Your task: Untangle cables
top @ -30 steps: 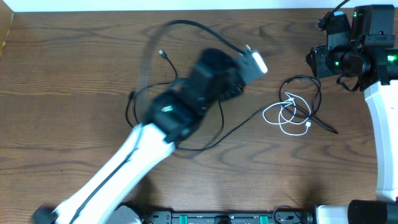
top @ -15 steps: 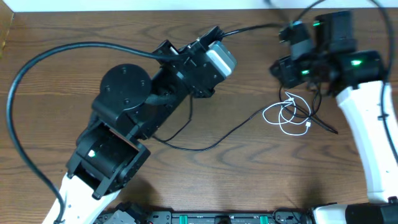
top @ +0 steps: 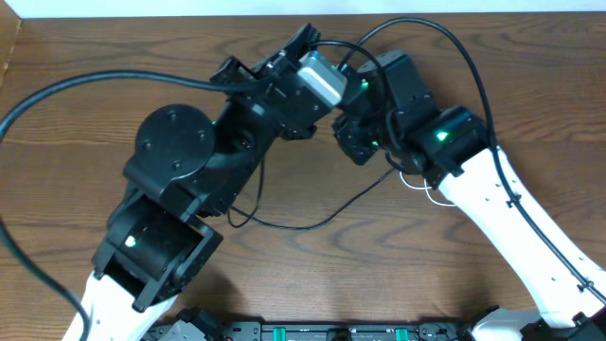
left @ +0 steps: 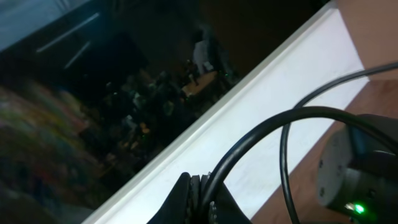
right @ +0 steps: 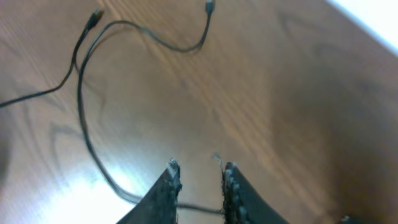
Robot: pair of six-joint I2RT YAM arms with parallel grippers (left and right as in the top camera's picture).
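The long black cable [top: 284, 224] lies on the wooden table, curving from under my left arm toward the right. In the right wrist view the black cable [right: 84, 118] loops across the wood, with its two small plug ends [right: 96, 15] at the far side. Only a bit of the white cable [top: 423, 189] shows beside my right arm. My right gripper [top: 354, 142] is partly open high over the table, and the black cable passes below its fingertips [right: 199, 168]. My left gripper [top: 295, 47] is raised high, pointing past the table's far edge, with its fingers [left: 202, 186] close together.
A thick black cable held in the left fingers arcs to the right. Another thick wire [top: 57, 90] loops over the table's left side. The white wall strip [left: 280, 74] marks the table's far edge. The two arms crowd together at the top middle.
My right arm has swung from the far right to the table's middle, covering most of the white cable. My left arm has risen and turned toward the far edge.
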